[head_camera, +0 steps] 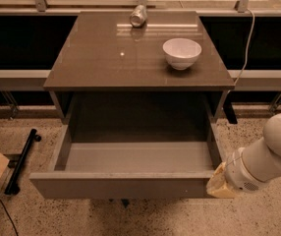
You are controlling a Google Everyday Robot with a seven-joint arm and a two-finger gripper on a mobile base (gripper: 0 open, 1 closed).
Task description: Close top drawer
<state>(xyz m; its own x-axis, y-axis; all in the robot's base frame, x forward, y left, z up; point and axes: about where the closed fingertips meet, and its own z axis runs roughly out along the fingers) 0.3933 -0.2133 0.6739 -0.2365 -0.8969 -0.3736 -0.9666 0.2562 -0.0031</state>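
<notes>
Grey-brown, wide and handle-less, the top drawer [121, 187] stands pulled far out beneath the glossy brown tabletop [106, 58], the push already begun but most of it left to do. The robot's pale tool [218, 183] sits at its right front corner; whether open or closed cannot be told.

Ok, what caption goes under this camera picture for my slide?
Robot's gripper at the right front corner of the wide, shallow grey-brown top drawer, which stands open.
</notes>
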